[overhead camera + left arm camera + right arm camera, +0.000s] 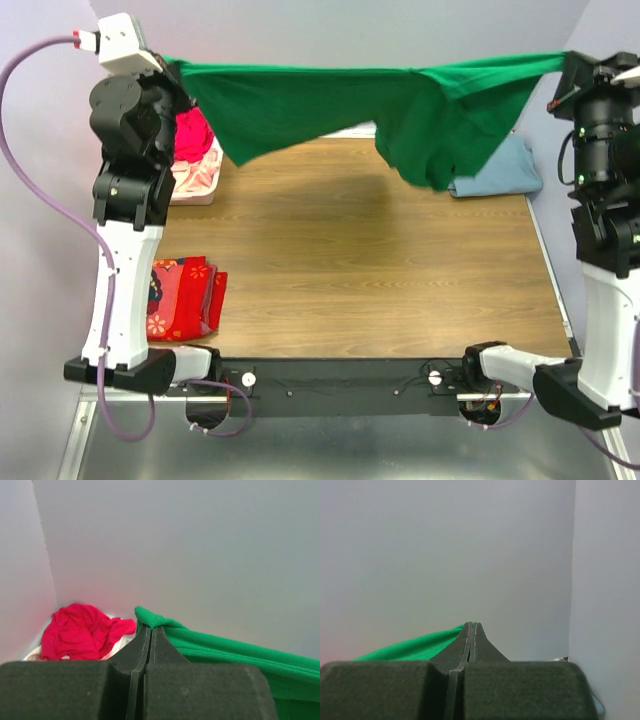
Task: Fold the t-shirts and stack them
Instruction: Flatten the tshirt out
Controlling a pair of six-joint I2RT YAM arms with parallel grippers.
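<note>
The bright green t-shirt (330,110) is stretched in the air along the back of the table, sagging in the middle and bunched lower on the right. My left gripper (172,65) is raised at the back left, shut on one corner of the green t-shirt (210,645); the left wrist view shows the cloth pinched at the left gripper's (150,625) tips. At the back right my right gripper (570,65) is shut on the other end, with the green t-shirt (415,647) trailing left from the right gripper's (472,625) tips. A folded blue-grey t-shirt (500,170) lies under the right end.
A white basket (205,190) at the back left holds a crumpled magenta-red t-shirt (193,133) and a pale pink one (188,172). A folded red flower-patterned cloth (185,295) lies by the left arm's base. Bare wooden table (350,260) spreads between the arms. Grey walls stand close behind.
</note>
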